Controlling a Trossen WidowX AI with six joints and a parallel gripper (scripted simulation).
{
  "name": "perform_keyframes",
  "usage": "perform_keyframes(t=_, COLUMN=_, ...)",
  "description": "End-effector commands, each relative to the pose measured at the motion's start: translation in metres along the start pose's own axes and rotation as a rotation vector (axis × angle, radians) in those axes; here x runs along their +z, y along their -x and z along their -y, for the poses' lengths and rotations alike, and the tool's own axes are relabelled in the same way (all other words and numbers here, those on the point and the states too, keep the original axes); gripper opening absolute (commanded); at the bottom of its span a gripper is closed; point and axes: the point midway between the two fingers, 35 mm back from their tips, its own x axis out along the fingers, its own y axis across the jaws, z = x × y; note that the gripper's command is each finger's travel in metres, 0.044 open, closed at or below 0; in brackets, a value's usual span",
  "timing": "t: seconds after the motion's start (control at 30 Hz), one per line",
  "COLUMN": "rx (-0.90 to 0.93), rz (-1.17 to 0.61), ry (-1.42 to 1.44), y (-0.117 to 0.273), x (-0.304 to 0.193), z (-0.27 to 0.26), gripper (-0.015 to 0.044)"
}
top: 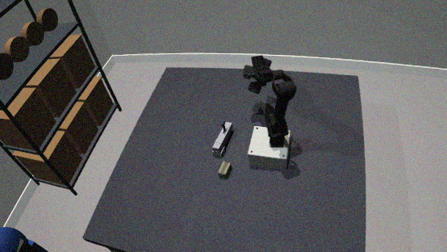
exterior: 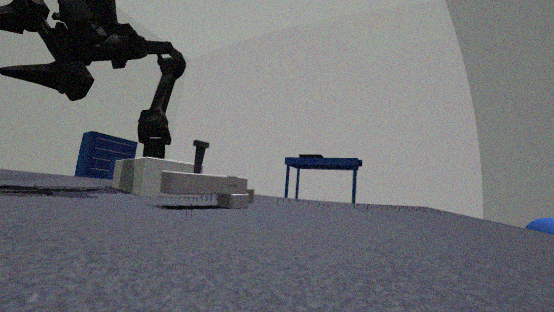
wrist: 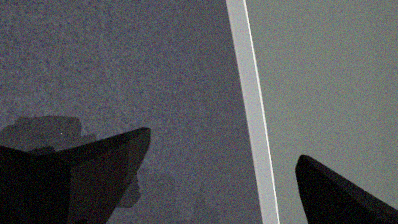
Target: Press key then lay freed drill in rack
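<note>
A long pale housing (top: pixel 223 139) (exterior: pixel 200 183) lies left of the arm's white base. A dark upright post with a wider top (exterior: pixel 201 152) stands near its far end and looks like the key; it is tiny in the top view. No drill can be told apart from the housing. A small tan grooved block (top: pixel 224 169) (exterior: pixel 232 201), apparently the rack, sits just beyond the housing's near end. My gripper (top: pixel 252 73) (wrist: pixel 223 149) is open and empty, high over the back of the dark surface, away from the housing. The housing and rack are out of the wrist view.
The arm's white base (top: pixel 262 143) stands close to the right of the housing. A shelf unit (top: pixel 44 155) with boxes stands off the left side of the dark surface (top: pixel 169 202). A blue table (exterior: pixel 325 162) and a blue cabinet (exterior: pixel 112 155) stand in the background.
</note>
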Motion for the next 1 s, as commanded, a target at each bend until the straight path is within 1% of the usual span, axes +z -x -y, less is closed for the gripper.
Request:
perform_keyframes(t=0.0, rx=0.0, rz=0.0, ry=0.0, y=0.0, x=0.0, z=0.0, gripper=0.0374)
perform_keyframes(t=0.27, rx=0.01, rz=0.002, ry=-0.002, y=0.0, x=0.002, z=-0.002, gripper=0.0164)
perform_keyframes(t=0.33, rx=0.086, rz=0.017, ry=-0.015, y=0.0, x=0.018, z=-0.02, gripper=0.0111)
perform_keyframes(t=0.47, rx=0.312, rz=0.025, ry=-0.039, y=0.013, x=0.059, z=-0.076, gripper=0.0006)
perform_keyframes(t=0.6, rx=0.521, rz=-0.025, ry=-0.039, y=0.039, x=0.09, z=-0.132, gripper=0.0)
perform_keyframes(t=0.77, rx=0.74, rz=-0.17, ry=-0.002, y=0.093, x=0.11, z=-0.197, gripper=0.0)
perform_keyframes(t=0.9, rx=0.844, rz=-0.337, ry=0.055, y=0.144, x=0.112, z=-0.239, gripper=0.0)
perform_keyframes(t=0.97, rx=0.861, rz=-0.397, ry=0.078, y=0.162, x=0.109, z=-0.25, gripper=0.0)
